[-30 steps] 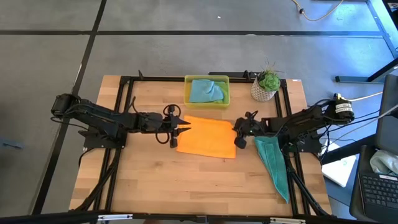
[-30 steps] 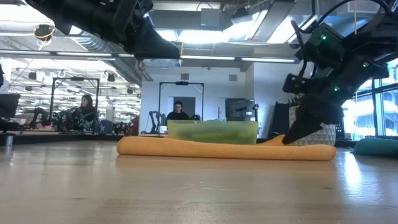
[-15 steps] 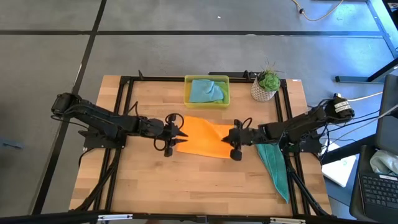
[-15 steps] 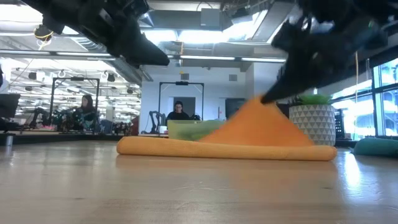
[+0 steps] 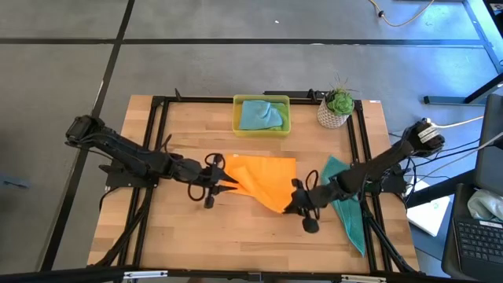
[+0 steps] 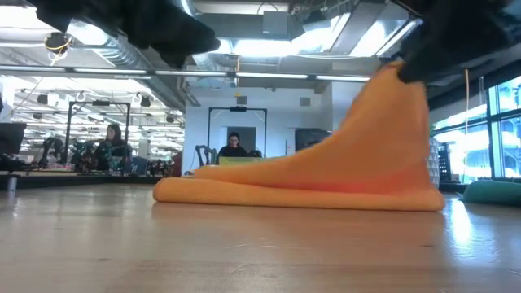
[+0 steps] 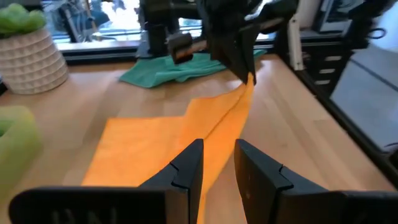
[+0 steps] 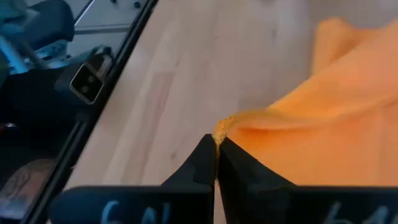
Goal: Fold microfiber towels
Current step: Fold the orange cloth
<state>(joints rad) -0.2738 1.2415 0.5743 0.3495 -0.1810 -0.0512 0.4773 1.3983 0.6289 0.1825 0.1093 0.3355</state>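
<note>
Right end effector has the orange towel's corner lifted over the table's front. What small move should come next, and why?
Probably carry that corner on toward the table's front edge, then lower it. The right end effector is shut on a corner of the orange towel, raised off the table in the low view, while the towel's other side lies flat. The fold looks to be opening out.

orange towel (image 5: 259,179) corner lifted; teal towels (image 5: 346,200) tableside, in tray.

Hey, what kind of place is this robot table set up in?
Probably an open-plan robotics lab or office: a person seated at a desk beyond the wooden table, ceiling strip lights, grey concrete floor.
</note>
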